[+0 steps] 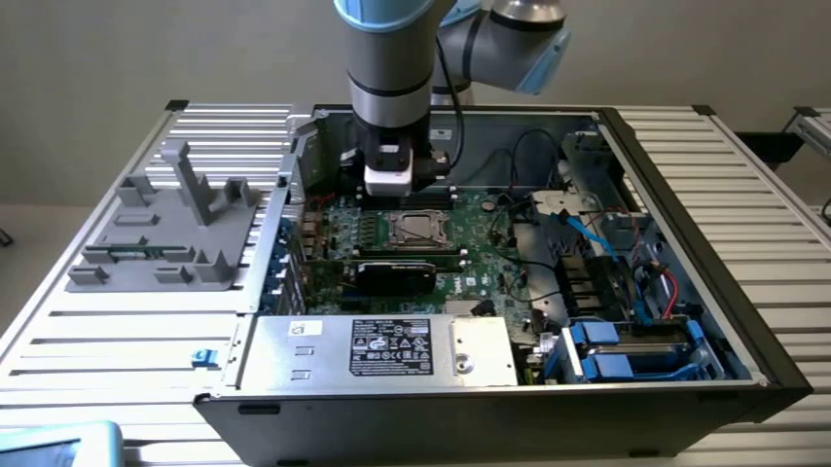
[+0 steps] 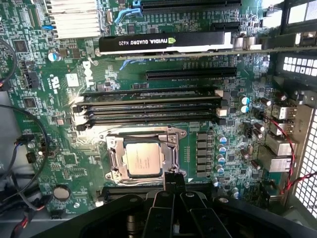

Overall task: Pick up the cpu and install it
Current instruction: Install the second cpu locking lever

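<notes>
1. The cpu [image 2: 143, 159] is lying flat inside the socket [image 2: 115, 158] on the green motherboard [image 2: 74, 163]; its silver top is facing up, framed by the socket's metal bracket.
2. The gripper [image 2: 174, 181] is hanging just beside the socket's edge; its fingers are pressed together, pinching nothing; the tip is sitting apart from the chip.
3. In the exterior view the arm [image 1: 389, 68] is reaching down into the open computer case [image 1: 675, 185], with the gripper [image 1: 389, 190] hovering just behind the socket [image 1: 415, 229].
4. A black graphics card [image 2: 163, 42] is standing in its slot beyond the memory slots [image 2: 148, 106].

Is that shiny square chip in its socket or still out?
In: the cpu lies flat inside the socket's metal frame on the motherboard.
</notes>
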### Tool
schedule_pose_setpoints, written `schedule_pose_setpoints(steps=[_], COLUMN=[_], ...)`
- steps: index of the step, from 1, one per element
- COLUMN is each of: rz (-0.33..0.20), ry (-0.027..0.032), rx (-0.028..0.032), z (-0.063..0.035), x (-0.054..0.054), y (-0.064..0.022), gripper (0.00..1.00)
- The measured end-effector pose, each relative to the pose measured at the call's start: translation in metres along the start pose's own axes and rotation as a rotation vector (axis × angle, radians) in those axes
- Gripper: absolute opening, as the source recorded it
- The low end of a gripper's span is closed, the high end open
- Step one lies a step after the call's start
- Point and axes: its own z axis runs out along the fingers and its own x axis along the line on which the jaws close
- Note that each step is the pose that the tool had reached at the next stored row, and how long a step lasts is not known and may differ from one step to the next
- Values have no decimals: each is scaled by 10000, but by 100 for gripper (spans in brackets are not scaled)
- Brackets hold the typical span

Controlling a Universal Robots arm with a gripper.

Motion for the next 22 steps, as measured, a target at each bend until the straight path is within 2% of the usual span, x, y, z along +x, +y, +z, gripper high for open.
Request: schedule_pose_setpoints(steps=[4,7,12,17,22], rz=[9,24,93,139,144], ry=[-27,-71,-139,-222,-235], rx=[132,201,201,196,203], z=[-28,-43,12,6,30], x=[7,11,17,26,34], y=[93,149,179,231,255], gripper=[11,11,11,11,11])
